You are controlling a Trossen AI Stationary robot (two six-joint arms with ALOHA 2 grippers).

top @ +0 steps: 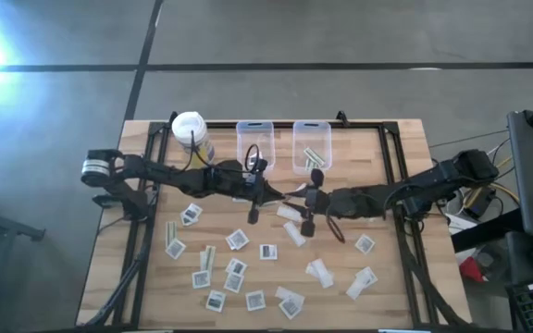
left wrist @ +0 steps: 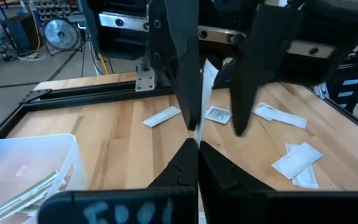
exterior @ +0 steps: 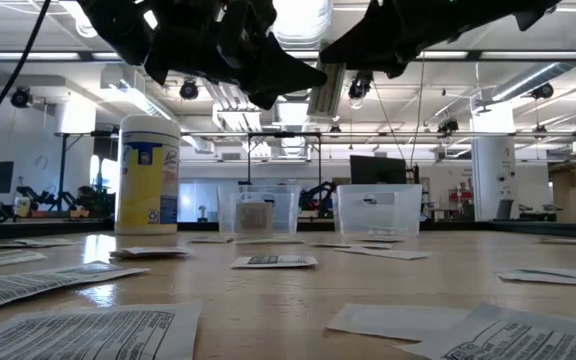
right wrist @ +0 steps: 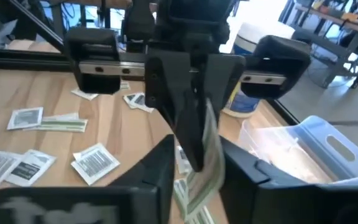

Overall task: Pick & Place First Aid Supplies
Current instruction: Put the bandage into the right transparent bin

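Greenish and white, a narrow paper strip packet (right wrist: 209, 163) hangs between my two end effectors above the middle of the wooden counter (top: 387, 296). My left end effector (top: 254, 208) reaches in from the left side, its two dark fingers pinched together on the packet's edge; in the left wrist view the packet shows as a thin pale sliver rising from the closed fingertips (left wrist: 194, 152). My right end effector (top: 311, 220) comes from the right and meets it almost tip to tip. The right wrist view shows its fingers set apart on either side of the strip, with the left arm's closed fingers coming down between them; whether the right fingers press on the packet I cannot tell.

Both hang clear of the counter, as the low view shows. Many other small flat white packets (top: 236, 240) lie scattered over the near half of the counter, some square with a dark printed patch, some plain strips (top: 363, 281). Two clear rectangular plastic bins stand side by side at the far edge: the left bin (top: 255, 139) and the right bin (top: 311, 144), which holds a greenish strip. A yellow canister with a white lid (top: 192, 131) stands just left of them.
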